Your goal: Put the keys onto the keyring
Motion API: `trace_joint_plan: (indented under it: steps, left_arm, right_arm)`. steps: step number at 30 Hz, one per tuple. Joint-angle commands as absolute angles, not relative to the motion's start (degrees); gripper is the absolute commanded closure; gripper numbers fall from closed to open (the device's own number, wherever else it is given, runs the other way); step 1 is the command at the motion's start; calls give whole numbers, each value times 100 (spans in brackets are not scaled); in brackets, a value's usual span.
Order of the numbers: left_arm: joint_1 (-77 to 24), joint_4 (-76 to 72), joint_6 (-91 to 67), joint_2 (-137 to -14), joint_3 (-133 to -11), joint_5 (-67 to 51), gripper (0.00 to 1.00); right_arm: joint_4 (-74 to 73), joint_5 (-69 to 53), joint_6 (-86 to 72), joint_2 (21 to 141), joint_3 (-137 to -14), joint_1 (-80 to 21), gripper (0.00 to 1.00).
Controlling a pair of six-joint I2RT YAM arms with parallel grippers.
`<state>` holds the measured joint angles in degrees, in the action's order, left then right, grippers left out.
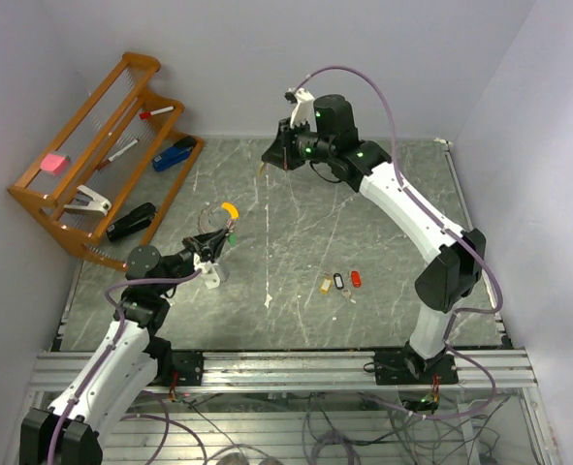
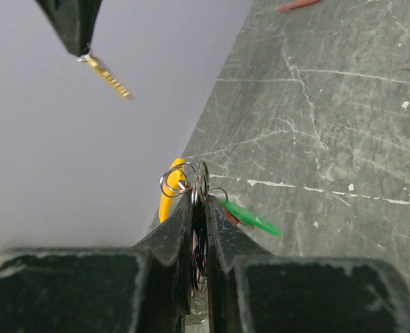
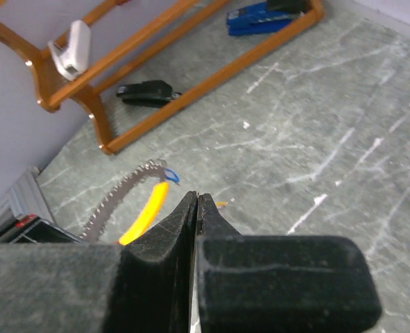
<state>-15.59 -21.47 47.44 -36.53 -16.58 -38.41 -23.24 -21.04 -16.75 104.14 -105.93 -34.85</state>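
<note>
Above the left half of the worktop (image 1: 296, 223), top view: the left gripper (image 1: 208, 254) is clamped on the keyring (image 1: 218, 219), with the ring's orange band (image 1: 229, 209) at the far end. The right gripper (image 1: 271, 160) is raised near the back wall and pinches a gold key (image 1: 263, 170). Three loose keys (image 1: 339, 282), tagged yellow, black-and-white and red, lie in a row right of centre, well apart from both grippers. A wooden rack (image 1: 92, 165) stands at back left.

Left wrist: the fingers (image 2: 177, 236) are nearly together, nipping the silvery loops. The orange band is to their left. A green tag (image 2: 250, 216) hangs to their right. At upper left the gold key slants out of the right gripper's tip.

Right wrist: the fingers (image 3: 177, 236) are pressed tight together. A yellowish sliver beside the tips is possibly the key. Beyond them, blurred, are the keyring, a blue stapler (image 3: 260, 17) and a black stapler (image 3: 146, 90).
</note>
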Motion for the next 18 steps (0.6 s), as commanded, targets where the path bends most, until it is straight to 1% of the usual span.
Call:
trace_joint_plan:
  steps: [1, 4, 8, 18]
  left_arm:
    - [-1591, -2429, 4624, -3690, -1921, -4150, 93]
    - [-1591, -2470, 4635, -3717, -1908, -4129, 93]
    - [-1591, -2443, 4803, -3753, -1891, -3895, 93]
    - [-1591, -2480, 5249, -3776, -1847, -3725, 93]
  right_arm:
    - [-1895, -2396, -1938, 10664, -11028, -3631, 100]
    - [-1941, -2519, -2036, 10822, -11228, -3735, 100]
    - [-2037, -2672, -2144, 10801, -11204, -3844, 100]
    - [-3748, -3447, -1119, 10221, -11214, -3852, 100]
